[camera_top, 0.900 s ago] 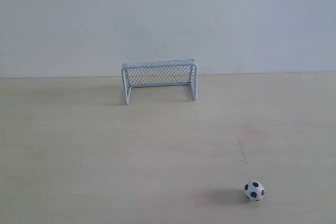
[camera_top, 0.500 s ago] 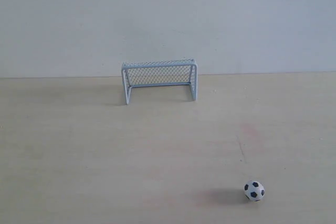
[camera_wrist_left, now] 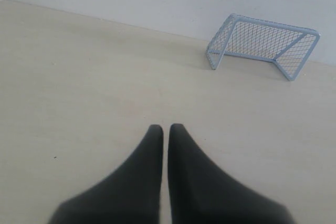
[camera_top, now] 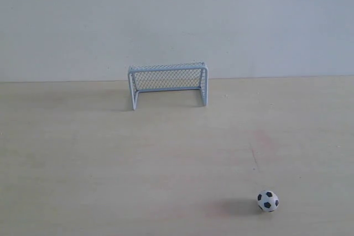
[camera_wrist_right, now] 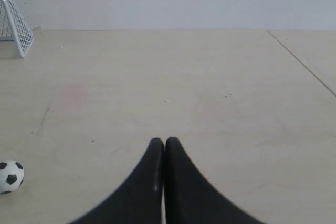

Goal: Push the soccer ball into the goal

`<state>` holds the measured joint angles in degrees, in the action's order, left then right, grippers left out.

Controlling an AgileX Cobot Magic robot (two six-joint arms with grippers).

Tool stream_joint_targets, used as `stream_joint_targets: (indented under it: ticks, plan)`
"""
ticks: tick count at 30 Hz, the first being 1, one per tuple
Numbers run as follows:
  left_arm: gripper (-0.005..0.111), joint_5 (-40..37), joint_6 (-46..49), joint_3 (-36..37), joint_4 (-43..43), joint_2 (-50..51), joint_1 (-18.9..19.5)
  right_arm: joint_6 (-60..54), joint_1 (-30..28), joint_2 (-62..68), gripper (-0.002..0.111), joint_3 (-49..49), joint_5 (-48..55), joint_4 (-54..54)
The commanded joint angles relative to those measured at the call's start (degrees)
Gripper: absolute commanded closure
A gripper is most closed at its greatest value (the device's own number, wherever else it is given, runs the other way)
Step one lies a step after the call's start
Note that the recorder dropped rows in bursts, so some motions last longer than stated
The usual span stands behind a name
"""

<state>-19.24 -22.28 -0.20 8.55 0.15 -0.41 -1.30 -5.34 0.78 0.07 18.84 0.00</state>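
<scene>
The soccer ball (camera_top: 267,201) has not moved toward the goal (camera_top: 168,84).

Place: it looked like a plain robot test room.
Table: a wide, pale wood table (camera_top: 83,153) lay under the left claw (camera_wrist_left: 161,128) and the right claw (camera_wrist_right: 160,140).
Wall: a plain white wall (camera_top: 221,20) stood far ahead of both claws, at the table's back edge.
Toys: a little goal (camera_top: 168,69) sat far ahead of the left claw, by the wall; a tiny soccer ball (camera_top: 267,201) sat near the right claw.
</scene>
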Motion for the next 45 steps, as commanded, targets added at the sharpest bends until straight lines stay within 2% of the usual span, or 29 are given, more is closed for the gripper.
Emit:
stream_joint_targets:
  ticks: [1,7,18,19,22,24,27,32,38,42,44,45]
  plan:
    - [0.102,0.16,0.27,0.2,0.24,-0.15,0.24,-0.01,-0.34,-0.11,0.109,-0.07,-0.33,-0.35]
    - [0.102,0.16,0.27,0.2,0.24,-0.15,0.24,-3.79,-0.34,-0.11,0.109,-0.07,-3.71,-1.66]
    - [0.102,0.16,0.27,0.2,0.24,-0.15,0.24,-3.38,-0.34,-0.11,0.109,-0.07,-31.86,-1.66]
    - [0.102,0.16,0.27,0.2,0.24,-0.15,0.24,-2.6,-0.34,-0.11,0.109,-0.07,-35.07,-1.44]
    - [0.102,0.16,0.27,0.2,0.24,-0.15,0.24,10.14,-0.34,-0.11,0.109,-0.07,-44.75,1.54]
    - [0.102,0.16,0.27,0.2,0.24,-0.15,0.24,13.51,-0.34,-0.11,0.109,-1.27,-46.58,3.44]
    - [0.102,0.16,0.27,0.2,0.24,-0.15,0.24,14.07,-0.34,0.0,0.109,-9.53,-38.68,3.55]
    - [0.102,0.16,0.27,0.2,0.24,-0.15,0.24,8.68,-0.34,5.85,0.109,-32.57,-14.92,2.6]
    - [0.102,0.16,0.27,0.2,0.24,-0.15,0.24,0.28,-0.23,26.0,0.109,-59.08,23.38,2.47]
    - [0.102,0.16,0.27,0.2,0.24,-0.15,0.24,-4.17,4.31,40.54,0.109,-70.7,43.69,2.1]
    - [0.102,0.16,0.27,0.2,0.24,-0.15,0.24,-10.54,7.49,47.42,0.109,-73.29,50.92,2.06]
    - [0.102,0.16,0.27,0.2,0.24,-0.15,0.24,-14.02,8.85,50.4,0.109,-73.54,51.12,2.06]
